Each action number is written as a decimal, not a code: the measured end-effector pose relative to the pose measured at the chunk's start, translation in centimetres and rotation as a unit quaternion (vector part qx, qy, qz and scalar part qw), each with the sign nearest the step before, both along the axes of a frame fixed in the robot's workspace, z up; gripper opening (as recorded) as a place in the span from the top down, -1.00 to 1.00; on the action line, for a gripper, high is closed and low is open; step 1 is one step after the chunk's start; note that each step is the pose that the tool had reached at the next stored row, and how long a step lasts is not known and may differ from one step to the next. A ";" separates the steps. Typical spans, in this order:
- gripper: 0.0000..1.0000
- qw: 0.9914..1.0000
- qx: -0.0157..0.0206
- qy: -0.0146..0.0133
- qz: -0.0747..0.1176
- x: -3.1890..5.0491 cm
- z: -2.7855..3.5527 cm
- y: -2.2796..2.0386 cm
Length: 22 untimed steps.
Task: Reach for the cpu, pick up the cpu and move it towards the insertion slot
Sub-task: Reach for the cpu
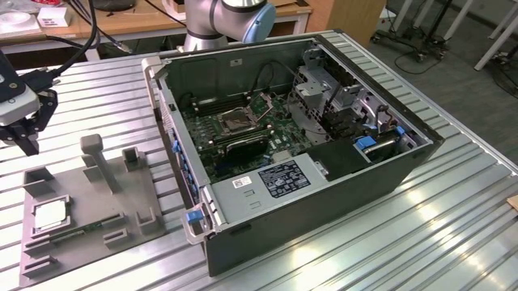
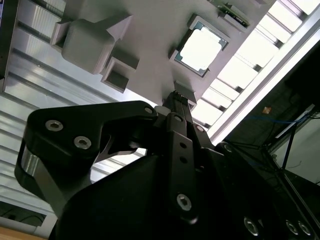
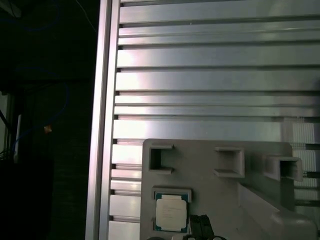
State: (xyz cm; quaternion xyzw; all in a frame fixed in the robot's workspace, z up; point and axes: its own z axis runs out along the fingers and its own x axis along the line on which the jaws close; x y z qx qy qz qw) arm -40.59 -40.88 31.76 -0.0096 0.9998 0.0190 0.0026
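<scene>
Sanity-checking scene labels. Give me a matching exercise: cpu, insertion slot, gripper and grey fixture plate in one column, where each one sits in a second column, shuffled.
1. cpu
2. insertion slot
3. gripper
4. grey fixture plate

A. on the board inside the open computer case
B. flat on the slatted metal table, beside the case
C. in a square frame on the plate
D. in the air over the plate, holding nothing

Pairs: 1-C, 2-A, 3-D, 4-B.
</scene>
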 end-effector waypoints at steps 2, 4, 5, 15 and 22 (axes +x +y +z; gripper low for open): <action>0.80 1.000 0.000 0.000 0.000 0.00 -0.16 0.00; 0.80 1.000 0.000 0.000 0.000 0.00 -0.29 0.00; 0.80 1.000 0.000 0.000 0.000 0.00 -0.34 0.00; 0.80 1.000 0.000 0.000 0.000 -0.01 -0.42 -0.12; 0.80 1.000 0.000 0.000 0.000 -0.12 -0.78 -0.40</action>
